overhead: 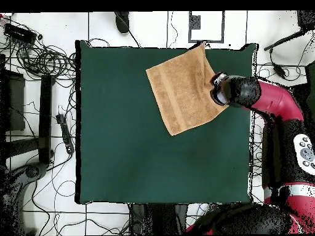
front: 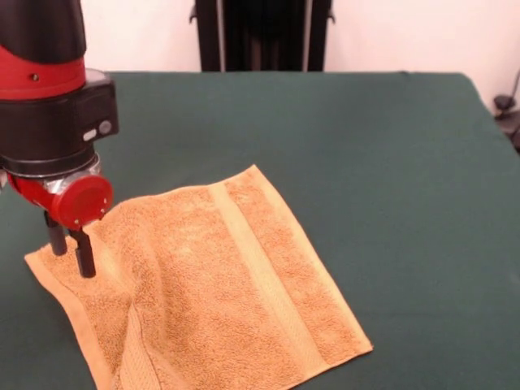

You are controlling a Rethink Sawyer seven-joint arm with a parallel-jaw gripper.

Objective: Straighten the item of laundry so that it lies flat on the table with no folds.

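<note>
Beneath the hand (front: 71, 248) we see one corner of the orange-tan towel (front: 215, 280), the two dark fingers (front: 84, 253) standing narrowly apart with tips down above the cloth; they do not pinch it. Outward from the hand the towel spreads diagonally, mostly flat, with a ridge running from that corner and a paler woven band crossing it. From overhead, the hand (overhead: 216, 83) sits near a desk (overhead: 123, 153) edge and the towel's far corner reaches another; wide green felt lies open beyond.

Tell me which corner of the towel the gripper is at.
The gripper hovers above the towel's left corner in the front view, by the wrinkled part; the other visible corners lie flat and untouched.
</note>
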